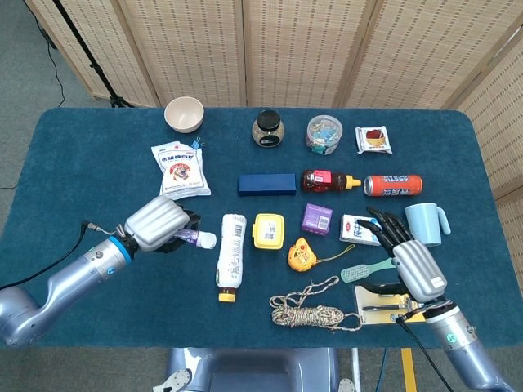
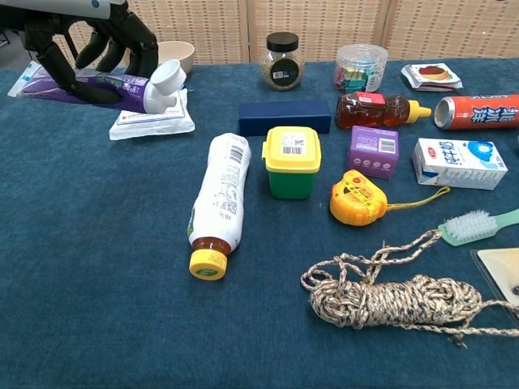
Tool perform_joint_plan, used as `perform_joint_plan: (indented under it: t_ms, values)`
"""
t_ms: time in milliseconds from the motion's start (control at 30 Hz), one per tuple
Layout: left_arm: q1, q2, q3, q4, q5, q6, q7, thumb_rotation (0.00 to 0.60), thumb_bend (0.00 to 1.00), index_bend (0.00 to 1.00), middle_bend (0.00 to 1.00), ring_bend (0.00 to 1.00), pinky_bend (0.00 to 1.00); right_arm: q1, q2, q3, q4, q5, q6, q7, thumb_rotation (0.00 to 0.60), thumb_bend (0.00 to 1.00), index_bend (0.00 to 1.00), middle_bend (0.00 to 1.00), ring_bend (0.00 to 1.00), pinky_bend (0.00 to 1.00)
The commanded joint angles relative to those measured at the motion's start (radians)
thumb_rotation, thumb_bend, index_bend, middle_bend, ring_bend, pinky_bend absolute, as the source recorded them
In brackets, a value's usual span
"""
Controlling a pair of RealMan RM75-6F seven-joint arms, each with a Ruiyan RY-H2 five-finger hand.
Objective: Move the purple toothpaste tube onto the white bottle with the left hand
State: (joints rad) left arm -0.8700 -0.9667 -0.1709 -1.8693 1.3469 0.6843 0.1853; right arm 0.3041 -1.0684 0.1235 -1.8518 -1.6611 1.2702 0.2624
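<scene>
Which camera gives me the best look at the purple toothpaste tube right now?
The chest view: the purple toothpaste tube shows along its length, white cap included, gripped by the left robot hand. In the head view the robot hand covers most of it; only the cap end shows.
</scene>
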Motion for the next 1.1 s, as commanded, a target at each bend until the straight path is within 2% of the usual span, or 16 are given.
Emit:
perform_joint_plan:
  t_ms: [33,567,1100]
  values:
    - [-0.022,0.0,-0.01,-0.005,-0.017,-0.021,-0.001,0.6,1.0,0.64,0.54,0.6,0.59,0.024,-0.013,-0.006,0.021,-0.027,-0.013,0.031,0.6,0.0,0.15,0.0,0.0,0.01]
    - [-0.155,0.003,-0.043,-0.015,-0.18,-0.133,0.026,0.6,1.0,0.64,0.54,0.6,0.59,0.139,-0.11,-0.013,0.097,-0.061,-0.087,0.071,0.6,0.0,0.18,0.0,0.0,0.0]
    - [-0.302,-0.074,-0.007,0.036,-0.377,-0.157,0.123,0.6,1.0,0.63,0.54,0.6,0.59,0.209,-0.174,-0.003,0.135,-0.034,-0.111,0.079,0.6,0.0,0.21,0.0,0.0,0.0]
